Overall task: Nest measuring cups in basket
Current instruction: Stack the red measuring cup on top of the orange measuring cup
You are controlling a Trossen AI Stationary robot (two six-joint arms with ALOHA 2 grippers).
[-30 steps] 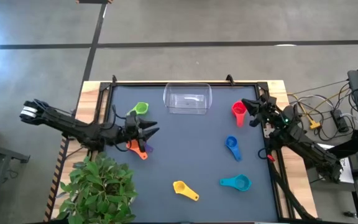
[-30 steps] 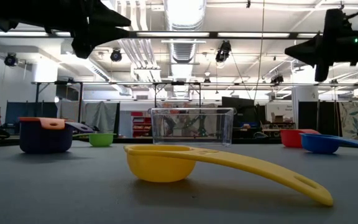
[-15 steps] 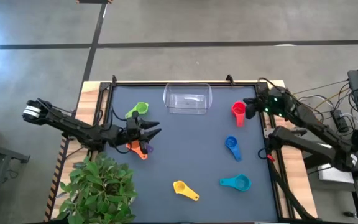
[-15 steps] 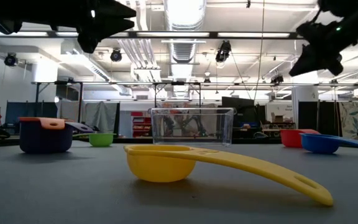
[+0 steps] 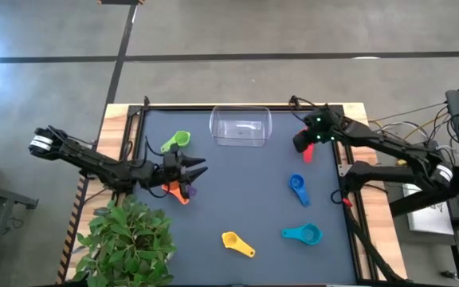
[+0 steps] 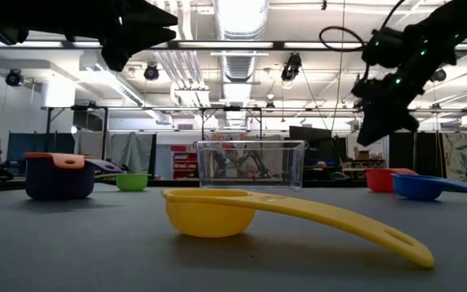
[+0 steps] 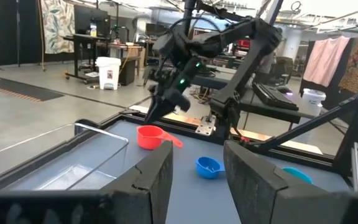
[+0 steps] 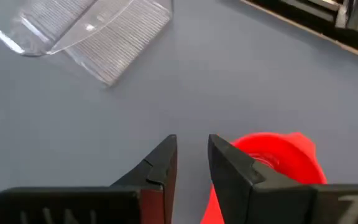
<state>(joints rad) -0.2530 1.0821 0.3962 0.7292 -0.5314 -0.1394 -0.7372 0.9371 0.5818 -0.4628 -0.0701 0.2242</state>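
Right gripper [image 8: 191, 163], fingers slightly parted and empty, hovers above the red cup [image 8: 272, 163] at upper right of the high view. Basket [image 5: 241, 127] sits top centre. Left gripper [image 5: 196, 167], parted, hovers mid-left.

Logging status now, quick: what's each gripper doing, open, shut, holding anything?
Left gripper: open, empty, over the orange cup.
Right gripper: open a little, empty, above the red cup.
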